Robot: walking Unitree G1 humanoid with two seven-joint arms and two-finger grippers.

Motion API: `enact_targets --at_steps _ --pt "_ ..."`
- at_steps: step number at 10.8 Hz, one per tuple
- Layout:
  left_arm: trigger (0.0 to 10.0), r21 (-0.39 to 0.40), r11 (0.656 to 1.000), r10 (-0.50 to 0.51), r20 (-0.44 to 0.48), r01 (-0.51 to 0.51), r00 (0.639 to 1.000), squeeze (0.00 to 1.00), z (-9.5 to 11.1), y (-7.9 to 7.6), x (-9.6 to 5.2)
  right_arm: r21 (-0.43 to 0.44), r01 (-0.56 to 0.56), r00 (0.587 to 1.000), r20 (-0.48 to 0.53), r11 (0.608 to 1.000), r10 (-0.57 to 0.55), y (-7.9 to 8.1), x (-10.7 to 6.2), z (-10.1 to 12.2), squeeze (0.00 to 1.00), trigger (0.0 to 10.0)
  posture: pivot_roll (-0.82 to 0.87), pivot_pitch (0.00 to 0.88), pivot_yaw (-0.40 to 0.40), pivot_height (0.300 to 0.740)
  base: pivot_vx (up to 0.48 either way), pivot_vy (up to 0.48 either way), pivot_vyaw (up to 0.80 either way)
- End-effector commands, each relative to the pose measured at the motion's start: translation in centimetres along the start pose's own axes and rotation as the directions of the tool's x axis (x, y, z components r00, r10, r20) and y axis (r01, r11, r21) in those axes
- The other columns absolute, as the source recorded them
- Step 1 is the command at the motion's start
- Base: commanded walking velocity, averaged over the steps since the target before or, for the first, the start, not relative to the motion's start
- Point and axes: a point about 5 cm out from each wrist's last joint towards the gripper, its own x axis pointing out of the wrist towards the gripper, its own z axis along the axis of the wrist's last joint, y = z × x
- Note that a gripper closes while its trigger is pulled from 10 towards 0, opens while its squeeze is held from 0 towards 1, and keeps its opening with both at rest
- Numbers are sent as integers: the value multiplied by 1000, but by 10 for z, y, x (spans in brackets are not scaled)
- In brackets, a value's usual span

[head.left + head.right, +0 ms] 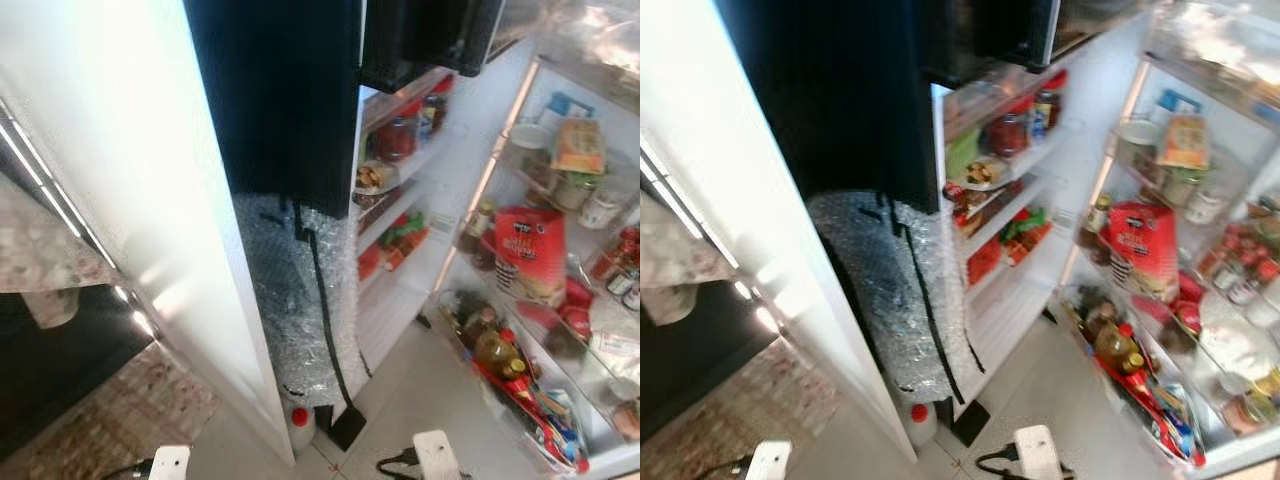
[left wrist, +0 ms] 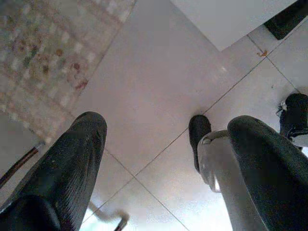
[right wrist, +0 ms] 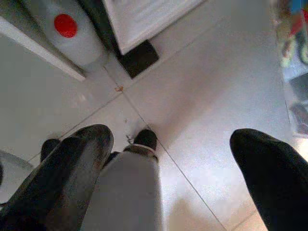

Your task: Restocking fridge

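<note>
A: What is in front of the robot?

B: An open fridge (image 1: 400, 290), seen from above. Its white shelves hold jars, a plate of food and red and green packets. The open door (image 1: 600, 440) swings out to the robot's right, and its racks are packed: a red bag (image 1: 530, 250), an oil bottle (image 1: 495, 350), jars and sauce bottles.

A: And to the left?

B: The fridge's dark side panel, with bubble wrap (image 1: 295, 300) standing against it. A white bottle with a red cap (image 1: 300, 420) sits on the tiled floor (image 1: 420, 390) just beside the wrap's foot. Further left is a white cabinet wall and a patterned rug (image 1: 110, 420).

A: Where are the grippers?

B: Both hang low, pointing at the floor. The left gripper (image 2: 166, 159) has its fingers spread apart, with nothing held between them. The right gripper (image 3: 171, 163) is likewise spread wide and carrying nothing; its wrist view shows the red-capped bottle and the fridge's lower edge
</note>
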Motion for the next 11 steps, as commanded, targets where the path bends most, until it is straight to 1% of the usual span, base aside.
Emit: enact_targets --at_steps 1,3,8,11 --pt "10000 11 1000 0 -27 0 1000 0 -7 3 -1 10 6 1000 -10 1000 -6 -1 -1 -4 0 10000 -36 0 55 740 0 0 0" --pt "10000 7 1000 -2 -30 3 1000 0 -8 2 -1 16 9 1000 -4 1000 -9 -2 -1 -3 0 10000 -34 0 54 740 0 0 0" --pt "10000 1 1000 -12 -33 13 999 0 -7 -2 -1 48 27 1000 6 998 -27 -5 -1 -3 0 10000 -35 0 57 740 -281 0 0" --pt "10000 13 1000 -10 -33 10 999 0 -7 -1 -1 48 28 1000 6 998 -28 -5 -1 -3 0 10000 -33 0 57 740 0 0 0"
